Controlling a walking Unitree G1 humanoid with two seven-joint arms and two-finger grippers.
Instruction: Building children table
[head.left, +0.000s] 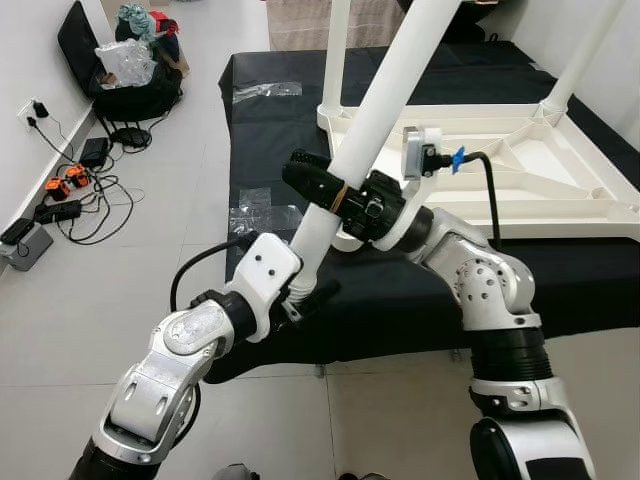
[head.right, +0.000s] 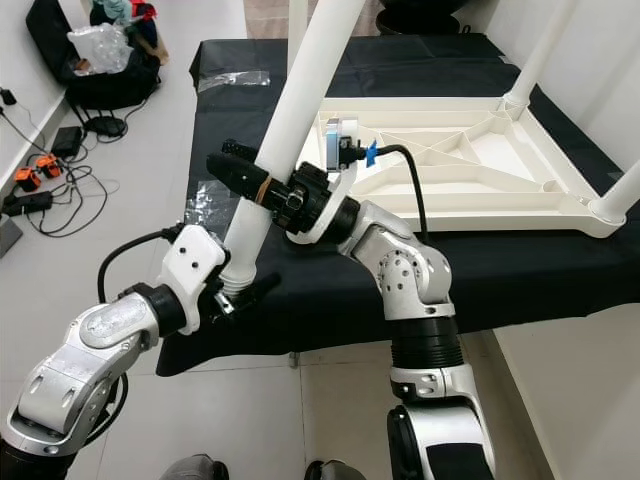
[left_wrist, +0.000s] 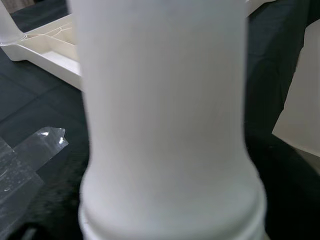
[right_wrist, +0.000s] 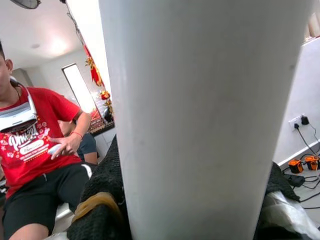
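Both arms hold one loose white table leg (head.left: 385, 95) that slants up and away over the near edge of a black-covered platform (head.left: 400, 300). The left gripper (head.left: 300, 290) is at the leg's lower end, near its ribbed collar; how its fingers stand on the leg cannot be told. The right gripper (head.left: 318, 187) sits higher — its black fingers (head.right: 240, 172) are closed across the shaft, pinching it.

Behind the leg, the white tabletop (head.left: 560, 200) lies upside down on the black cover, ribbed underside up. Other white legs rise upright from its corners — one at the far left corner (head.left: 334, 55), one at the far right (head.left: 583, 55).

A clear plastic wrapper (head.left: 262, 215) lies on the cover near the left gripper, and another (head.left: 266, 91) farther back. On the tiled floor (head.left: 120, 290) to the left lie cables, a power strip (head.left: 25, 245) and a black bag (head.left: 130, 95).

In the right wrist view, a person in a red shirt (right_wrist: 35, 145) sits beyond the leg.
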